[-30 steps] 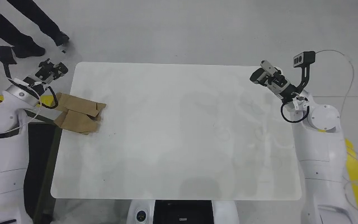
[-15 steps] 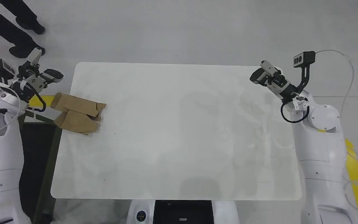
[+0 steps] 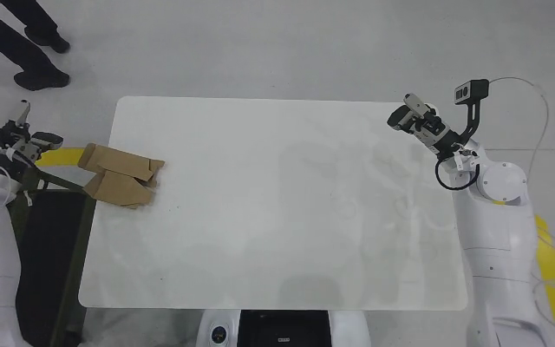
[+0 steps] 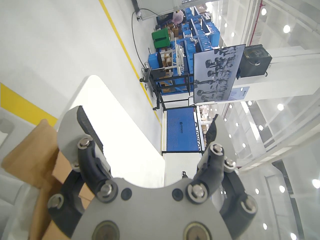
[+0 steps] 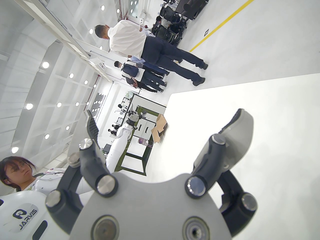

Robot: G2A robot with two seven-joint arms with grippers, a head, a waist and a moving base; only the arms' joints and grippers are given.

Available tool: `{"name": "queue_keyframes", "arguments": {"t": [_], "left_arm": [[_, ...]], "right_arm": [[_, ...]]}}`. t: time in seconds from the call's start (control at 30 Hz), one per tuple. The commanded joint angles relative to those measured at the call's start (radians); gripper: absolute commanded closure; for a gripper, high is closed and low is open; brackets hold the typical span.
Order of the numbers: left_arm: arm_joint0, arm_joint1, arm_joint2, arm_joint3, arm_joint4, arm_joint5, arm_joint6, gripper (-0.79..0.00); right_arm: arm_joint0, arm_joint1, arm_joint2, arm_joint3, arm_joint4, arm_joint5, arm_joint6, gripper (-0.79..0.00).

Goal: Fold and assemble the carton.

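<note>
A flattened brown carton (image 3: 120, 176) lies on the left edge of the white table (image 3: 286, 217), part of it overhanging. In the left wrist view its cardboard (image 4: 32, 151) sits just behind one finger. My left gripper (image 4: 147, 123) is open and empty, held off the table's left side (image 3: 22, 139), apart from the carton. My right gripper (image 5: 162, 118) is open and empty too, raised over the table's far right corner (image 3: 409, 114). From the right wrist view the carton (image 5: 160, 128) appears far off at the table's opposite edge.
A dark green frame stand (image 3: 52, 252) sits beside the table's left edge, below the carton's overhang. A yellow floor line (image 3: 61, 157) runs near it. People's legs (image 3: 35, 43) are on the floor at the far left.
My left arm has pulled back leftward, away from the carton and off the table's edge. The carton and the right arm have stayed put.
</note>
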Motion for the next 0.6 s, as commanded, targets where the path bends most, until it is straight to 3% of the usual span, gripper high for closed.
{"name": "queue_keyframes", "arguments": {"t": [0.0, 0.4, 0.57], "left_arm": [[0.000, 0.003, -0.009, 0.034, 0.010, 0.011, 0.017, -0.785], [-0.022, 0.005, 0.046, 0.195, 0.077, 0.027, 0.033, -0.785], [-0.053, 0.005, 0.090, 0.261, 0.107, 0.026, -0.021, -0.785]], "right_arm": [[0.000, 0.000, 0.000, 0.000, 0.000, 0.000, 0.000, -0.785], [0.000, 0.000, 0.000, 0.000, 0.000, 0.000, 0.000, -0.785], [0.000, 0.000, 0.000, 0.000, 0.000, 0.000, 0.000, -0.785]]}}
